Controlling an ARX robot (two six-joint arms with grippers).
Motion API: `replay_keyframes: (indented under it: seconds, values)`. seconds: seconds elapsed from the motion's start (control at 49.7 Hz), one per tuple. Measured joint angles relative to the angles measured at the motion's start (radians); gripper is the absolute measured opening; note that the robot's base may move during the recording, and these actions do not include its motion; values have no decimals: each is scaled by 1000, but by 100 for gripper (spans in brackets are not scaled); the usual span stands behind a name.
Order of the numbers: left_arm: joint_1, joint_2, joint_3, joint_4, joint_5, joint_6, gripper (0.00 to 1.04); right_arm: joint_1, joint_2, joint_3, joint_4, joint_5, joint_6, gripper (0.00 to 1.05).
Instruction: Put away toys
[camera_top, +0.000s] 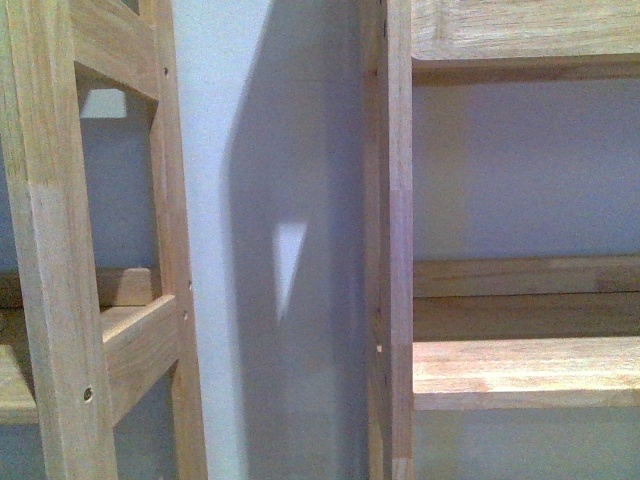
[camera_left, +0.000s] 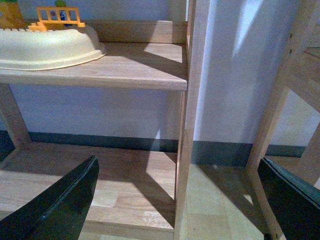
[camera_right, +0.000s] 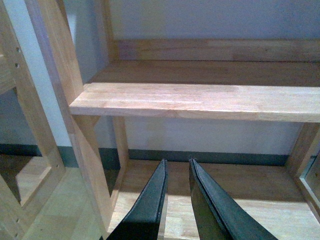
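Left gripper had fingers spread wide, nothing held. Right gripper had fingers nearly together, slim gap, empty.

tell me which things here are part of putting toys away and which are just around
For the job:
- left hand, open, holding nothing
- right hand, nearly closed, holding nothing
- no plush toy in any view

Just around:
- wooden shelves
- cream basin on a shelf
- orange toy fence on top of the basin
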Motion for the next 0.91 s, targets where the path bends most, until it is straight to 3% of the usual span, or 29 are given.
replay_keyframes:
  seconds: [0.906]
  values:
    - [0,0,0,0,0,0,99,-1,-122,-160,43,0,0,18]
